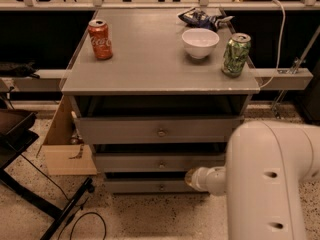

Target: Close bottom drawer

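Observation:
The grey cabinet has three drawers. The bottom drawer is the lowest one, a low grey front with a small round knob. Its front sits about in line with the middle drawer above it. My gripper is at the right part of the bottom drawer's front, at the end of my big white arm. The arm fills the lower right and hides the cabinet's right side there.
On the cabinet top stand a red can, a white bowl, a green can and a snack bag. A cardboard box is at the cabinet's left. A black stand and cable are on the floor at left.

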Available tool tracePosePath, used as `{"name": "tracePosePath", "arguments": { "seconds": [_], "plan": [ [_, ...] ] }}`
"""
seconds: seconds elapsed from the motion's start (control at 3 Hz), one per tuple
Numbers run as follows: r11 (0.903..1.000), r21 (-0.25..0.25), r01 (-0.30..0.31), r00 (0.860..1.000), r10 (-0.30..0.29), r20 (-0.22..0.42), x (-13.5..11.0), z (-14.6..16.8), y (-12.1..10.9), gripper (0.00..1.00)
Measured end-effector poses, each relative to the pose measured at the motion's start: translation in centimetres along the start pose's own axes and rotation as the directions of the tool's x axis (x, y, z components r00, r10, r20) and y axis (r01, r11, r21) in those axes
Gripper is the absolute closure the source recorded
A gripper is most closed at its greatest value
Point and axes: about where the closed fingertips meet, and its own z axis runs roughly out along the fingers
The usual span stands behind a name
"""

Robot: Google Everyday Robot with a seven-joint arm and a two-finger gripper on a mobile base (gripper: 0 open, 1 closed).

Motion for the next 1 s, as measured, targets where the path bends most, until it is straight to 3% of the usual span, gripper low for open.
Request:
{"name": "tracePosePath", "arguments": {
  "seconds": [0.33, 0.67, 1.0],
  "plan": [
    [0.9827, 0.152, 0.106, 0.994, -0.1, -0.045, -3.2, -5.9, -6.4, 1.0],
    [0.9545, 0.235, 0.183, 0.982, -0.17, -0.078, -5.1, -9.1, -9.4, 1.0],
    [0.9545, 0.235, 0.183, 0.982, -0.17, -0.078, -5.1, -9.1, -9.4, 1.0]
  ]
}}
